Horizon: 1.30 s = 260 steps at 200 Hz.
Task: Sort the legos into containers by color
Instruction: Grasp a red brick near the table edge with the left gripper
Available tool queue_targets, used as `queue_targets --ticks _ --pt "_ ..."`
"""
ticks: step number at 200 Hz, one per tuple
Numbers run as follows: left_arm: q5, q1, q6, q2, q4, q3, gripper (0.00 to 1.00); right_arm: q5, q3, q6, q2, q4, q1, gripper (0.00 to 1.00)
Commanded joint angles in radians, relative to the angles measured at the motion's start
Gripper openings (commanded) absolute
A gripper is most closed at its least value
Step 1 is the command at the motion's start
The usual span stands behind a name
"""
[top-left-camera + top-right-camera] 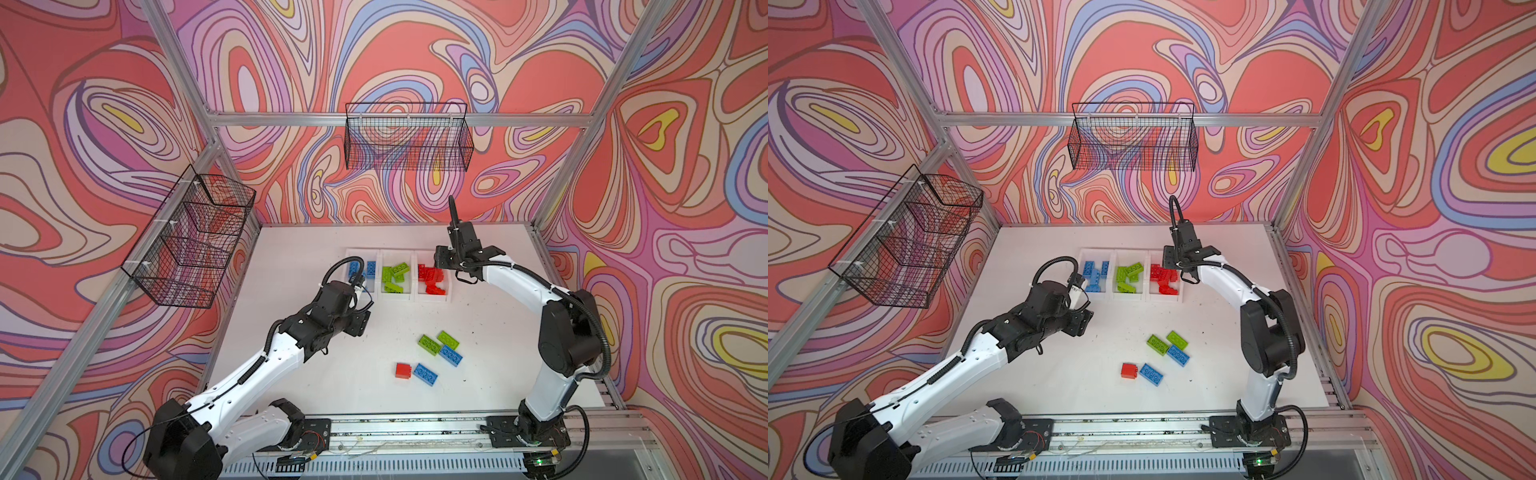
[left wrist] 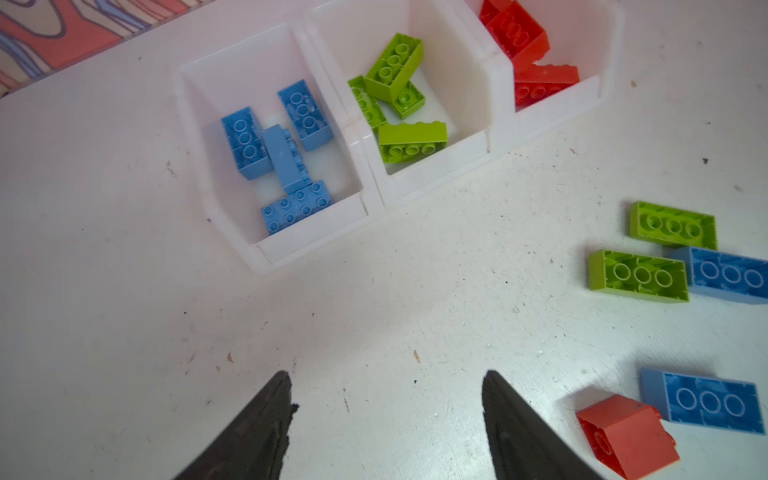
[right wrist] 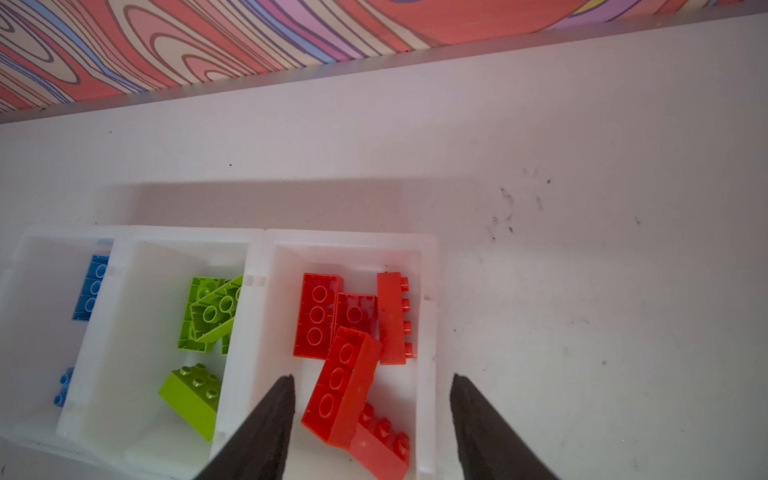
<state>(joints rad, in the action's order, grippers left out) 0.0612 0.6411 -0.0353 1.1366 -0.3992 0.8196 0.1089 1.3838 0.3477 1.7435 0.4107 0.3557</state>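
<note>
Table [image 1: 353, 374]: white, scuffed; five legos [image 1: 429, 345] [image 1: 1157, 344] loose, centre-right in both top views.
Walls [image 1: 395, 50]: swirly pink-red print.
My L claw [image 2: 387, 376]: spread, empty.
My R claw [image 3: 372, 378]: spread, over containers [image 3: 349, 237].

Containers [image 1: 397, 297] in a row at table [image 1: 332, 374] rear w/ legos [image 1: 432, 276] inside (five loose legos [image 1: 430, 345] nearer front).

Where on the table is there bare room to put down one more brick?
Bare: the strip behind the white bins up to the wall, the table right of the red-brick bin, and the stretch between bins and loose bricks. Crowded: that loose cluster.
</note>
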Motion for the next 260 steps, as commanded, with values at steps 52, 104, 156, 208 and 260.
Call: queue_targets --ticks 52,104,156,208,260 --pt "-0.236 0.228 0.343 0.182 -0.024 0.073 0.78 0.023 -0.19 -0.002 -0.165 -0.043 -0.039 0.65" --pt "-0.293 0.334 0.465 0.297 -0.093 0.111 0.79 0.011 -0.266 0.007 -0.205 -0.062 -0.057 0.65" --pt "-0.261 0.372 0.509 0.401 -0.086 0.124 0.77 0.018 -0.294 0.004 -0.239 -0.06 -0.072 0.65" --pt "-0.245 0.384 0.549 0.469 -0.111 0.138 0.73 0.016 -0.322 0.007 -0.262 -0.059 -0.087 0.65" --pt "-0.211 0.387 0.568 0.51 -0.116 0.141 0.63 0.012 -0.338 0.009 -0.265 -0.061 -0.09 0.65"
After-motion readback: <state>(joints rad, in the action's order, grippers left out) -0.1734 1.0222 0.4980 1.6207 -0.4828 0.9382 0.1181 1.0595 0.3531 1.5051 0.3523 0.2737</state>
